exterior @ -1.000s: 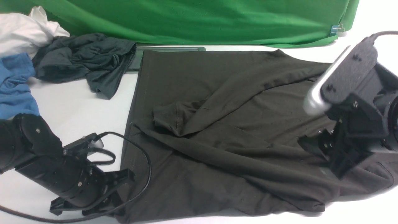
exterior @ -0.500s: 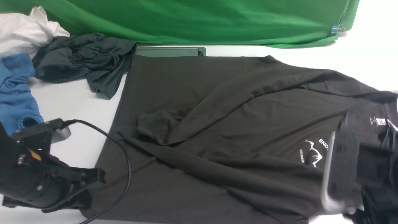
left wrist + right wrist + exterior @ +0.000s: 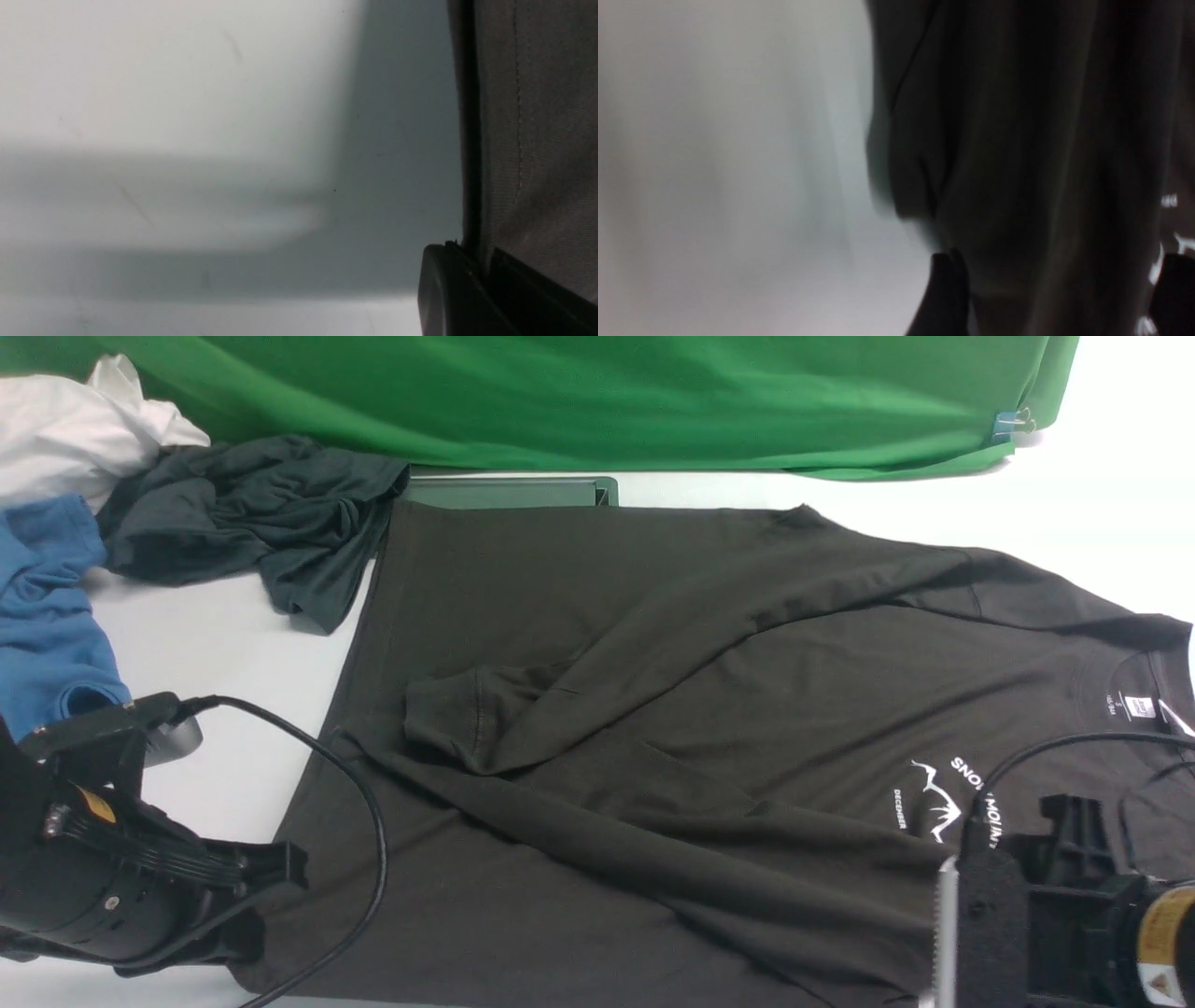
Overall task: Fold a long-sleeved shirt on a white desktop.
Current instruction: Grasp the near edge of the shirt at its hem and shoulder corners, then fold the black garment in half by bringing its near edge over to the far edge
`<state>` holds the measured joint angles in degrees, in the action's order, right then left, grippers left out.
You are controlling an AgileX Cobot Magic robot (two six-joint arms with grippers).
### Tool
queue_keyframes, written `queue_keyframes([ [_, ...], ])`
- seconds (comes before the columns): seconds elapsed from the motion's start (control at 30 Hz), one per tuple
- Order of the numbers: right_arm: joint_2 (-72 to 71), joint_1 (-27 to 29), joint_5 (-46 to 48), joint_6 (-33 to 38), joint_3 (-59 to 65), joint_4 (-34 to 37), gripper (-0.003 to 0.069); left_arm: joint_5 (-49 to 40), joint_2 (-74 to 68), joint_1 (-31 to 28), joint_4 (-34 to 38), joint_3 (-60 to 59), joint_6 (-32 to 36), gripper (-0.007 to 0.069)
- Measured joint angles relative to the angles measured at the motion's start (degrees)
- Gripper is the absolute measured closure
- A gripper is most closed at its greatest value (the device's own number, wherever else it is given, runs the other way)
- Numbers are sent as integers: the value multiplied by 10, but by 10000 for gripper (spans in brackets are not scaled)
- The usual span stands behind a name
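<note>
The long-sleeved shirt (image 3: 653, 728) lies spread on the white desktop (image 3: 215, 653), hem to the left and collar to the right. Both sleeves are folded across its body, and the white mountain logo (image 3: 938, 798) shows near the collar. My left gripper (image 3: 266, 887) sits at the near-left hem corner. In the left wrist view the left gripper (image 3: 481, 261) is shut on the stitched hem (image 3: 518, 140). My right gripper (image 3: 1083, 859) is low over the chest, beside the logo. In the right wrist view the right gripper (image 3: 1059, 298) is open, its fingers wide apart over dark cloth (image 3: 1017, 140).
A dark slate-grey garment (image 3: 252, 513), a bright blue garment (image 3: 47, 607) and a white cloth (image 3: 75, 429) are piled at the far left. The grey cable tray (image 3: 509, 490) lies behind the shirt, under the green backdrop (image 3: 597, 392). The left arm's cable (image 3: 369, 821) loops over the hem.
My left gripper has drawn the hem leftward and the shirt now lies flatter. My right arm has dropped from mid-right to the lower right, uncovering the logo and collar.
</note>
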<state>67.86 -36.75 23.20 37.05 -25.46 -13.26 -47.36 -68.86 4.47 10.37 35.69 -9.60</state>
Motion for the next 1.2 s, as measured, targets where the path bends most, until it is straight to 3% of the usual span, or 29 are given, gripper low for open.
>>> queue_keyframes([
  [0.3,118,0,-82,-22,2,-1,124,3,0,0,0,0,0,596],
  [0.4,138,0,-109,-29,-1,-1,168,4,0,0,0,0,0,596],
  [0.43,142,0,-107,-33,-3,-1,255,4,0,0,0,0,1,596],
  [0.47,142,0,-106,-34,-3,-1,267,4,0,0,0,0,1,596],
  [0.53,139,0,-88,-35,-3,-1,473,4,0,0,-1,0,1,596],
  [0.57,139,0,-85,-35,-3,-1,488,4,0,0,-1,0,1,596],
  [0.6,124,0,-59,-37,-2,-1,573,7,0,0,-3,0,1,596],
  [1.0,-52,0,128,-37,-39,19,589,-35,75,0,15,0,6,596],
  [1.2,-70,0,230,-35,-40,107,589,-74,171,0,45,-25,13,596],
])
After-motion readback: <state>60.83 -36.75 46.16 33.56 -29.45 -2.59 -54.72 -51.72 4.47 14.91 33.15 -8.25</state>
